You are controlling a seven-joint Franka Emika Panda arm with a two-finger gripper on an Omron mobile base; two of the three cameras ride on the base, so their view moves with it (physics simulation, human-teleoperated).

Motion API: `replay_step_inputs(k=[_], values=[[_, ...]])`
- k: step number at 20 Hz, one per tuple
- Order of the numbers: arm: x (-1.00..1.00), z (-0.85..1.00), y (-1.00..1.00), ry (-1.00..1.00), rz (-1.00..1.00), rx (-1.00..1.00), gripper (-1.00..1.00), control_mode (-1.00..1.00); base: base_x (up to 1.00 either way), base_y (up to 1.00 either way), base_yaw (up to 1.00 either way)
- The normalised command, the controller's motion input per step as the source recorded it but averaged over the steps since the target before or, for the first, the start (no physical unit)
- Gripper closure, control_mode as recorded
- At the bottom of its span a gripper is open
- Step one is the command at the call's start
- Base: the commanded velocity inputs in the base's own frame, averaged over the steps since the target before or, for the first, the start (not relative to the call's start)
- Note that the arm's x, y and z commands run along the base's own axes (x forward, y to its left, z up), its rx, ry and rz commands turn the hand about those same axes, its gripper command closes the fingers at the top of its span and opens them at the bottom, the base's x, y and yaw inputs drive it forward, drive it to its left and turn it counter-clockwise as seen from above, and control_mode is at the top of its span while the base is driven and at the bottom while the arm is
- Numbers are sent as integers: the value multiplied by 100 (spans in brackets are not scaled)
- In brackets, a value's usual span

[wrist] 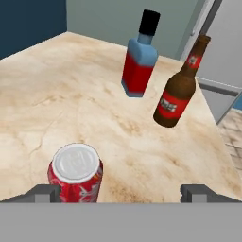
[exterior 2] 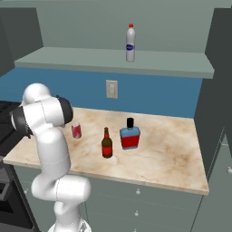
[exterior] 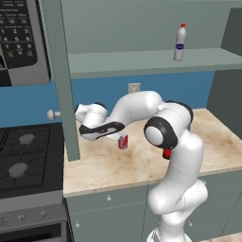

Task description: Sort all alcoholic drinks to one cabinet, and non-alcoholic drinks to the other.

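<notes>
On the beige marble counter (exterior 2: pixel 172 145), left to right in the right base view: a small red soda can with a silver top (exterior 2: pixel 76 130), a slim brown glass beer bottle (exterior 2: pixel 107 143), then a squat red-and-blue flat bottle (exterior 2: pixel 130 134). The gripper (wrist: pixel 122 193) hangs above the can with its 2 fingers spread wide, gripping nothing. A tall white plastic bottle (exterior 2: pixel 130 43) stands on the grey-green shelf (exterior 2: pixel 181 65) above.

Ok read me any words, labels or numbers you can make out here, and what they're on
None can be read.
Beer bottle: red label, white marks, blurred.
White plastic bottle: blue label, too small.
Soda can: pale pattern, no letters legible.
Microwave keypad: characters too blurred.
Flat bottle: no text.
</notes>
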Motion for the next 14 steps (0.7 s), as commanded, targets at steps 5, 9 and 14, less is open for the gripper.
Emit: replay_step_inputs(k=[5,9,14], values=[[7,-22,13,-11,-5,-2,-100,-100,0,0,0],[11,-21,15,-9,-5,-2,-100,-100,0,0,0],[9,-21,18,-9,-5,-2,-100,-100,0,0,0]])
